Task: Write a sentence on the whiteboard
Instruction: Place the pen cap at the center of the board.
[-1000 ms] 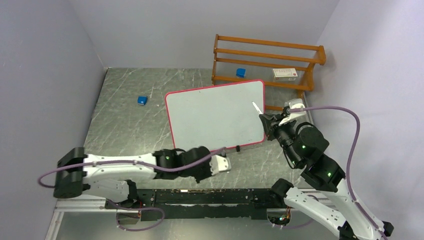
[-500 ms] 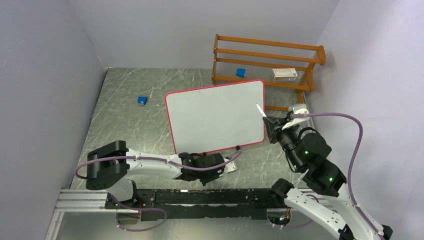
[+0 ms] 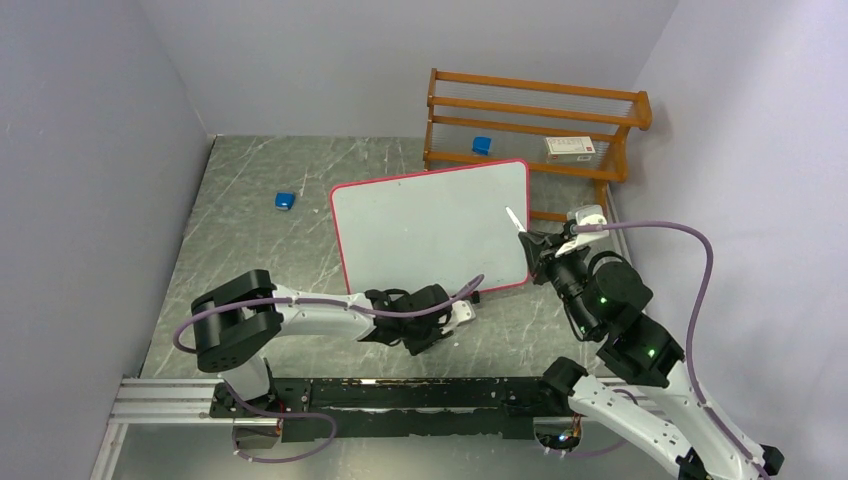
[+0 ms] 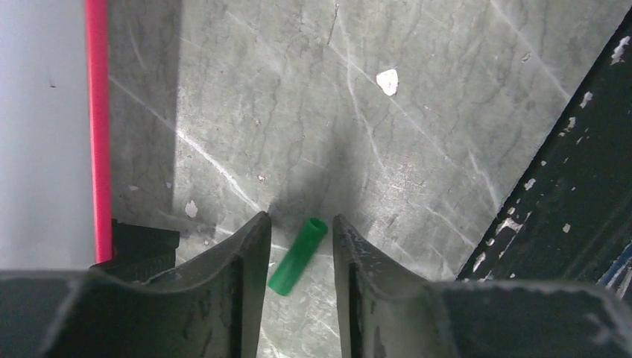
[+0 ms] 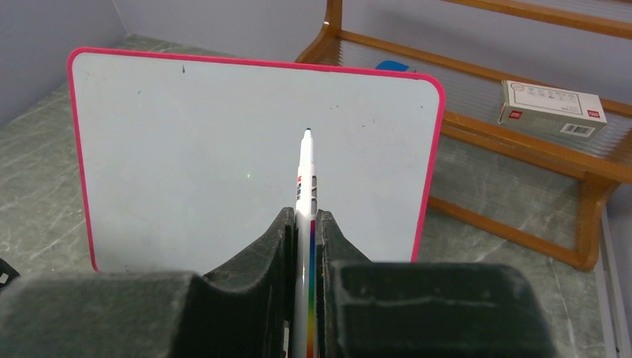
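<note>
On the grey desk (image 3: 250,250) the whiteboard (image 3: 430,225) sits centred and blank. The right end effector (image 5: 304,224) clamps a pen (image 5: 305,171); the left end effector (image 4: 301,239) gapes around a loose green cap (image 4: 297,256). A hard press could shove the unheld whiteboard.

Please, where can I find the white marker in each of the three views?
Top external: the marker shows at the right edge of the whiteboard, held in the right pincer.
Left wrist: not in it.
Right wrist: centre, upright, clamped in the pincer, tip toward the board.
Shared landmark: the whiteboard's pink-red rim.
</note>
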You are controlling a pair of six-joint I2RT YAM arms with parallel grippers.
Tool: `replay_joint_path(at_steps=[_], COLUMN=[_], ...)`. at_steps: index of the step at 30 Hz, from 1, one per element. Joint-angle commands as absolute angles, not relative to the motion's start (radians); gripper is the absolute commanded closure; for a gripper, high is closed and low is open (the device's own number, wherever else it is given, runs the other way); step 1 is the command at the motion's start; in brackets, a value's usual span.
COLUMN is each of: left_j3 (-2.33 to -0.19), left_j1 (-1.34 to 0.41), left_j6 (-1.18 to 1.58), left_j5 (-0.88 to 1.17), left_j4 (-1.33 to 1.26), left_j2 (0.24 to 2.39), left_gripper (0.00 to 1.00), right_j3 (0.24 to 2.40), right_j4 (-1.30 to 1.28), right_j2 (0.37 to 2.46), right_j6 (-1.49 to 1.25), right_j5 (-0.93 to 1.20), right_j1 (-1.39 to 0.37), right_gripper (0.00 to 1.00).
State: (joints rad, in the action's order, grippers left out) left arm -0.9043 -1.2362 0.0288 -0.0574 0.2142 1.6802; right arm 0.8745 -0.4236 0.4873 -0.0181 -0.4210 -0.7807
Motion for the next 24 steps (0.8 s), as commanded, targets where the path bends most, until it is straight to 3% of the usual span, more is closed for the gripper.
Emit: replay_joint_path(at_steps=[1,9,14,17,21,24], left_j3=[-0.936,-1.052,-1.146,-1.199,-1.268,-1.281], left_j1=[-1.233,-1.190,-1.089,-1.027,-0.930,-0.871], left_j6=[0.017,0.028,0.016,-0.020,-0.051,-0.072], left_j5=[-0.017,-0.044,-0.019,-0.010,0.040,0.033], left_j4=[0.224,0.333,0.364,0.377,0.421,0.441], left_j2=[1.675,1.510,1.435,1.402,1.372,1.337], left_gripper=[0.58,0.46,0.34,0.18,0.14,0.04], right_j3=[0.862,0.884,0.908,0.918,0.934,0.933], right_j4=[-0.377,-0.335,-0.296,-0.272,-0.255,-0.251], right_j2=[0.497,0.535,0.598,0.633,0.679,0.706], right_j6=[0.016,0.053,0.095,0.120,0.116,0.083], right_j5=[-0.424,-0.458,-0.498,-0.516,-0.513,-0.496], right_j1=[-0.778,-0.778,-0.778,-0.778,-0.778,-0.778], right_gripper=[1.00,1.00,1.00,1.00,1.00,1.00])
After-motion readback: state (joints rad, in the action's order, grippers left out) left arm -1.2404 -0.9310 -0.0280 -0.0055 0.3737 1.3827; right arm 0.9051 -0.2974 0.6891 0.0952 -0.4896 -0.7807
